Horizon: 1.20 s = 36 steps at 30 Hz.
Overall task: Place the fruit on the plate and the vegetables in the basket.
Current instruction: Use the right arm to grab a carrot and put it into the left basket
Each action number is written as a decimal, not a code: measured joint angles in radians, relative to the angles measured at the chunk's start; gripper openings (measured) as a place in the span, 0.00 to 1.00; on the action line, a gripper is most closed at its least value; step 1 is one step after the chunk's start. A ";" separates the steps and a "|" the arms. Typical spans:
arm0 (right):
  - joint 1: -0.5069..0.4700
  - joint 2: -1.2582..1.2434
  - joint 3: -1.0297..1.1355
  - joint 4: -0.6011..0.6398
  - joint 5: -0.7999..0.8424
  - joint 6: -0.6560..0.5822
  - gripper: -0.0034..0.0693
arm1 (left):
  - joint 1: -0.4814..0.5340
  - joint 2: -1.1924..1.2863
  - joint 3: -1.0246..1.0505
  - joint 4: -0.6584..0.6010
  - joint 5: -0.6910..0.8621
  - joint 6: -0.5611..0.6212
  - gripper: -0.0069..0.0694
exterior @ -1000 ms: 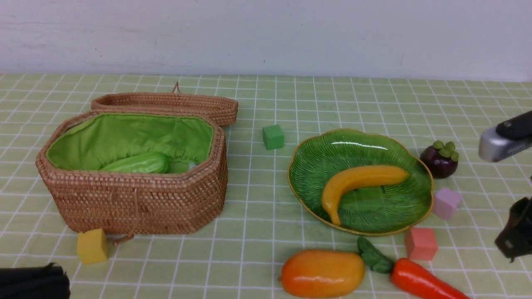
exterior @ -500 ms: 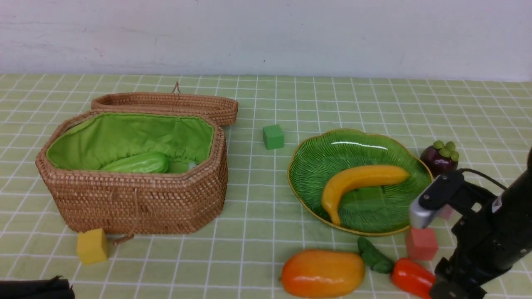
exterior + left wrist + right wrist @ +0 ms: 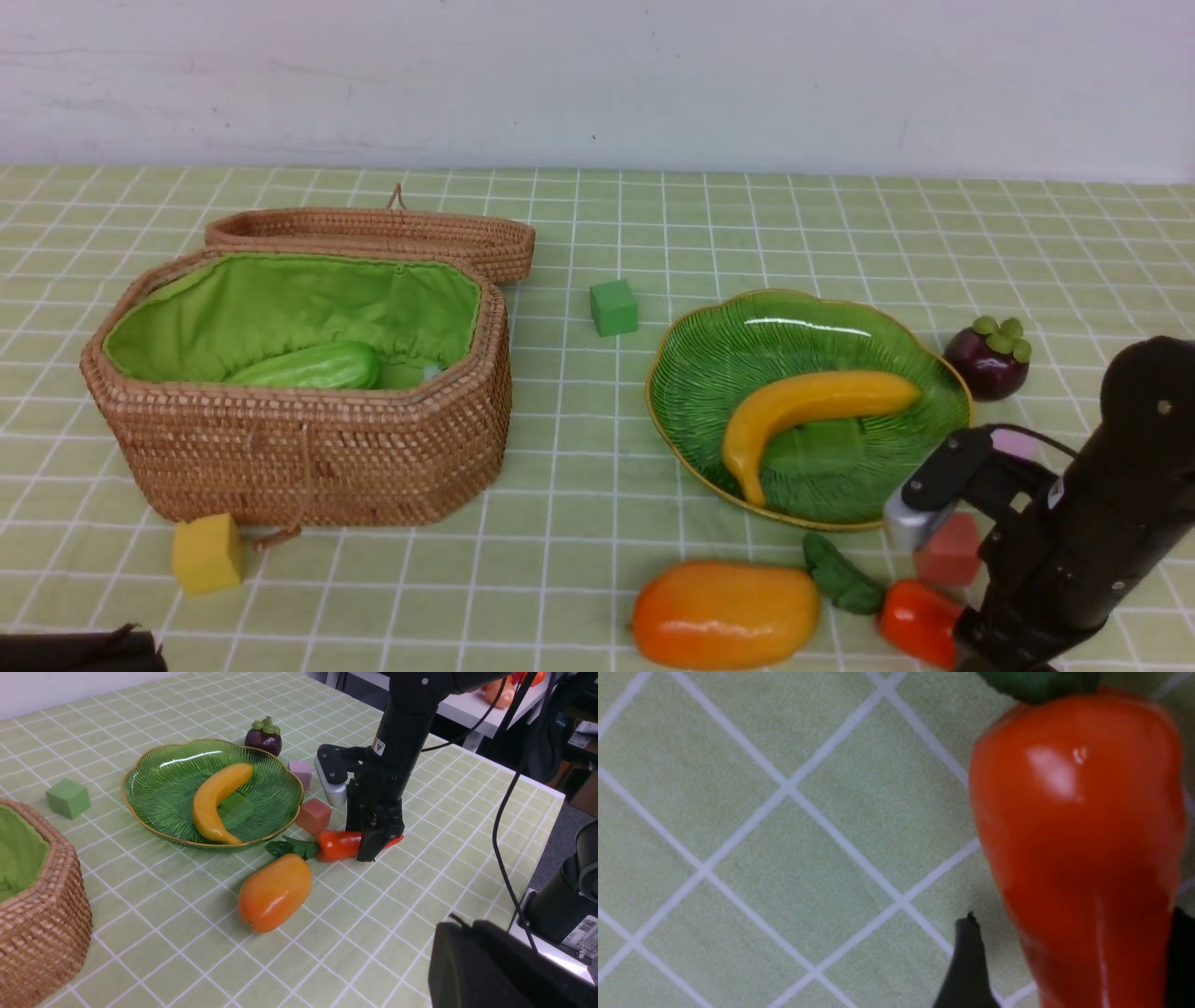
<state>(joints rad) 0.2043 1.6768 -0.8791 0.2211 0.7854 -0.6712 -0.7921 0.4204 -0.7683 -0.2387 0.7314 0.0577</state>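
One illegible label (image 3: 377, 745), R arm (image 3: 405, 716) above carrot (image 3: 337, 844).

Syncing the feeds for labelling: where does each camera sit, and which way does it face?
Front view: between the arms, facing forward over the brown wicker basket and green leaf-shaped plate; left arm and right arm show.
Left wrist view: on the left wrist, facing across toward the right arm; the left arm's dark tip shows.
Right wrist view: on the right wrist, facing down, close on the orange-red carrot; right end effector fingertips show.
Shared: all three show the carrot.
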 joint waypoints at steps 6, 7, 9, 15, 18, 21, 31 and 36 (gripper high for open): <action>0.000 0.024 -0.005 -0.020 -0.001 -0.001 0.54 | 0.000 0.000 0.000 0.000 0.000 0.000 0.12; 0.000 0.025 -0.006 -0.021 -0.001 -0.001 0.52 | 0.000 0.000 0.000 0.000 0.001 0.000 0.12; 0.000 0.028 -0.011 -0.024 0.003 -0.001 0.47 | 0.000 0.000 0.000 0.000 0.001 0.000 0.12; 0.000 0.029 -0.012 -0.023 0.028 -0.001 0.47 | 0.000 0.000 0.000 0.000 0.001 0.000 0.12; 0.000 0.021 -0.011 -0.005 0.091 -0.001 0.47 | 0.000 0.000 0.000 0.000 0.000 0.000 0.13; 0.000 -0.007 -0.002 0.013 0.155 0.000 0.47 | 0.000 0.000 0.000 0.000 -0.005 0.000 0.13; 0.000 -0.199 -0.002 0.003 0.268 0.068 0.47 | 0.000 0.000 0.000 0.004 -0.018 0.000 0.13; 0.000 -0.313 -0.002 0.000 0.290 0.114 0.47 | 0.000 0.000 0.000 0.023 -0.018 0.000 0.13</action>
<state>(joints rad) 0.2043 1.3638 -0.8808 0.2207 1.0752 -0.5567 -0.7921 0.4204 -0.7683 -0.2161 0.7139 0.0577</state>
